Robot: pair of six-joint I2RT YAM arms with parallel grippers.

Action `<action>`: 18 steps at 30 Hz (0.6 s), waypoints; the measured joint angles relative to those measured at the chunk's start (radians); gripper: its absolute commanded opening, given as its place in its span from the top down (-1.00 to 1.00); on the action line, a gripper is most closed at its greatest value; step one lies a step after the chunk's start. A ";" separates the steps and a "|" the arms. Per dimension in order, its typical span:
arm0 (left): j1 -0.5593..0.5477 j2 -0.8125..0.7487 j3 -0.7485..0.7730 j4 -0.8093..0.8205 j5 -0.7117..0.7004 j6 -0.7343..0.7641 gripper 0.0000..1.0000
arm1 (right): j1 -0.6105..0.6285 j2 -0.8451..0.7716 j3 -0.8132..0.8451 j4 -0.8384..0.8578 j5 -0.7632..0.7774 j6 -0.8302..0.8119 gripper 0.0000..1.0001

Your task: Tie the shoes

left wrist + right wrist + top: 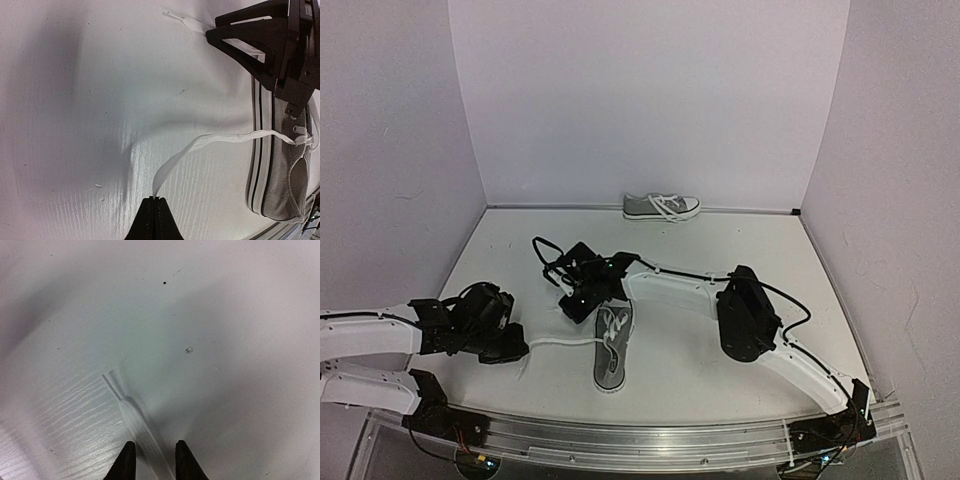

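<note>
On the white table [740,250], close to the arms, one grey shoe [612,347] lies flat with its heel toward the near edge. Its white sole shows along the side in the left wrist view. The other grey shoe [662,207] sits far back, right by the back wall [650,100], well apart from the first.

The left gripper [155,201] is low on the table, left of the near shoe. Its jaws are squeezed tight together on the end of a white lace [220,138]. This lace runs from the jaws across the table to the shoe's lace holes.

The right gripper [154,446] reaches over from the right and hangs just past the far end of the near shoe. Its jaws are a little apart. The second lace end [135,420] lies flat on the table between them, with a thin gap on each side. The clear tip [111,384] of that lace points away from the fingers.
</note>
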 measured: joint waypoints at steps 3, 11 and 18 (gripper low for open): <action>0.000 0.000 0.000 0.000 0.000 0.000 1.00 | 0.002 0.000 0.000 -0.001 -0.004 -0.001 1.00; 0.000 0.000 0.000 0.000 0.000 0.007 1.00 | -0.001 -0.055 -0.078 0.006 -0.011 0.025 1.00; 0.000 0.007 0.001 0.001 -0.002 0.020 1.00 | -0.034 -0.272 -0.239 0.051 -0.030 0.098 1.00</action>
